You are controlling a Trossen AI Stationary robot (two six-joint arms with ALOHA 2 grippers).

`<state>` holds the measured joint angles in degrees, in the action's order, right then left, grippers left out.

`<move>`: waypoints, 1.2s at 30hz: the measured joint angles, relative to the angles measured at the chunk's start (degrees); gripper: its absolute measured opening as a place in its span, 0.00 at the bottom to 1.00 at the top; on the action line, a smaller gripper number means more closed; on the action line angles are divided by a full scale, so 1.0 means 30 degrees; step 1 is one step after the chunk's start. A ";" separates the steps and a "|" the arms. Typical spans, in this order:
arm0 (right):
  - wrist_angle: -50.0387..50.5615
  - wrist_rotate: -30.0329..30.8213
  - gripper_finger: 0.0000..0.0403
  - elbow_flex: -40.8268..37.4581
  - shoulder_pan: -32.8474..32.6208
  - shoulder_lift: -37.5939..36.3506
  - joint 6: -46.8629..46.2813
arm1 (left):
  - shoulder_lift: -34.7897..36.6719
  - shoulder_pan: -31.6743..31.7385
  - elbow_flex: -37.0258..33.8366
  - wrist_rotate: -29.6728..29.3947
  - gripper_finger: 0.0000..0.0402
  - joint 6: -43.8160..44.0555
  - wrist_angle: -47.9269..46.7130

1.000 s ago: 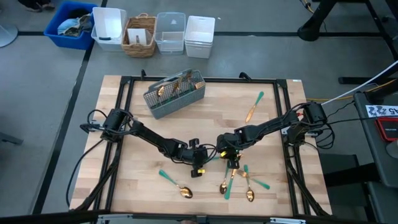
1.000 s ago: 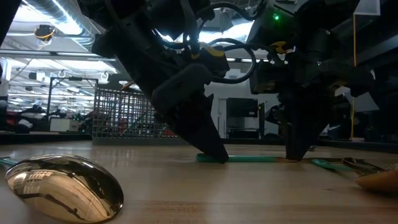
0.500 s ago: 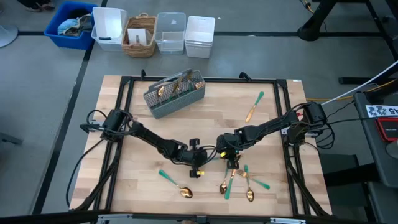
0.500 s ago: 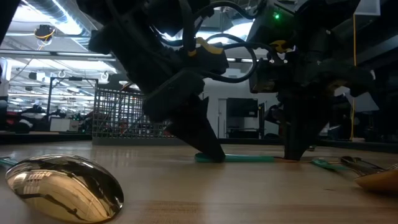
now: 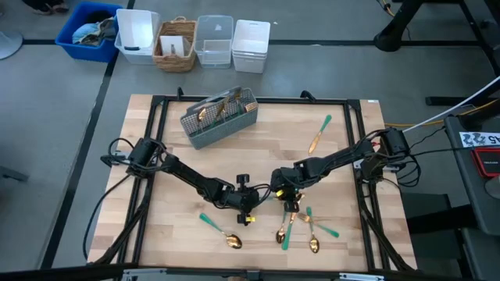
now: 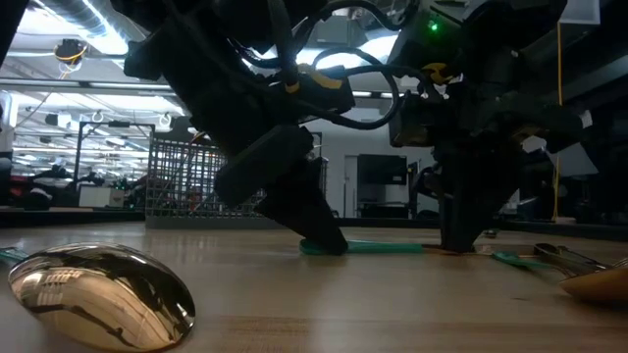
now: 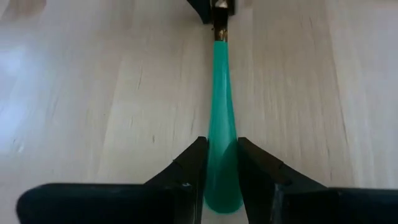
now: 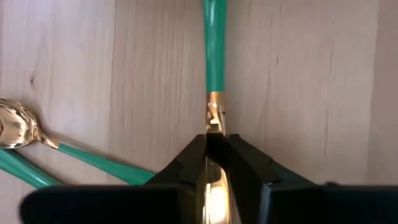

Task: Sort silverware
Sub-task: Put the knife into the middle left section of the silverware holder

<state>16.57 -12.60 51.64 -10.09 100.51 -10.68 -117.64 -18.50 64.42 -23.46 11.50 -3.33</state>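
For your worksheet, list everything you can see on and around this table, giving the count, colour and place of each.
table: one, pale wood, centre
mesh caddy: one, grey, far left of the table
silverware in caddy: several, gold heads up
loose utensil: one, teal and gold, far right
spoon: one, teal and gold, near left
utensil pile: several, teal and gold, near right
shared utensil: one, teal and gold, flat between the arms
blue bin, wicker basket, clear bin: one each, beyond the table
white bins: two, same row
left end effector: dark, part open around the shared utensil's handle
right end effector: dark, at its gold neck
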 joint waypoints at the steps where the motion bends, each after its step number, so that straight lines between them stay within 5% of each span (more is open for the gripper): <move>1: -0.0018 0.0006 0.22 0.0000 -0.0006 0.0000 0.0000 | 0.0000 0.0000 -0.0007 -0.0107 0.17 -0.0044 0.0000; 10: -0.0158 -0.0075 0.35 0.0000 -0.0022 -0.0015 -0.0007 | -0.0015 0.0000 -0.0022 -0.0788 0.18 -0.0468 0.0033; 24: -0.0157 -0.0146 0.03 -0.0004 0.0015 -0.0065 -0.0436 | -0.0036 0.0034 -0.0056 -0.1621 0.18 -0.0315 0.1107; 36: -0.0178 -0.0001 0.02 0.0007 0.0007 -0.0079 -0.0437 | -0.0052 0.0059 -0.0044 -0.1416 0.20 0.0179 0.1414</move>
<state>16.04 -12.60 51.66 -10.07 100.27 -11.99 -117.80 -18.32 64.29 -27.71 12.03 0.91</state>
